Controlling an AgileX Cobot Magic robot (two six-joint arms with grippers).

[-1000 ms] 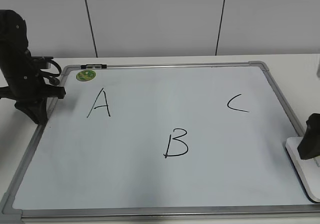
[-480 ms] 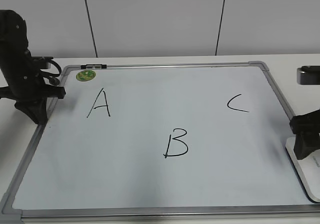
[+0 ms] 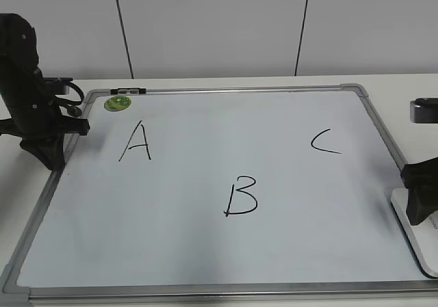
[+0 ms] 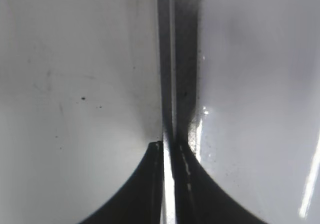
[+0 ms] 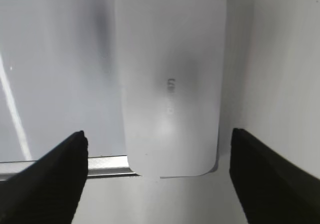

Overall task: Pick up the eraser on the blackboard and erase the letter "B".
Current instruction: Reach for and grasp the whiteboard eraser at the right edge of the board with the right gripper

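The eraser (image 3: 413,243), a white flat rounded block, lies at the right edge of the blackboard (image 3: 191,252), partly over its frame. In the right wrist view the eraser (image 5: 170,79) lies lengthwise between the open jaws of my right gripper (image 5: 157,140), which touch nothing. In the exterior view my right gripper (image 3: 419,215) hangs just over the eraser's far end. The letter "B" (image 3: 241,196) is whole, in black marker at the board's middle. My left gripper (image 3: 51,158) is shut and empty at the board's left frame, and its tips (image 4: 171,145) are over the frame strip.
A black "A" (image 3: 137,141) is at the upper left and a black "C" (image 3: 325,141) at the upper right. A green sticker (image 3: 118,102) and a small black-and-white clip (image 3: 128,90) sit at the top left frame. The metal frame (image 5: 105,165) runs under the eraser.
My right arm came further into view from the right and then sank a little over the eraser. The left arm, the eraser and the letters have not moved.
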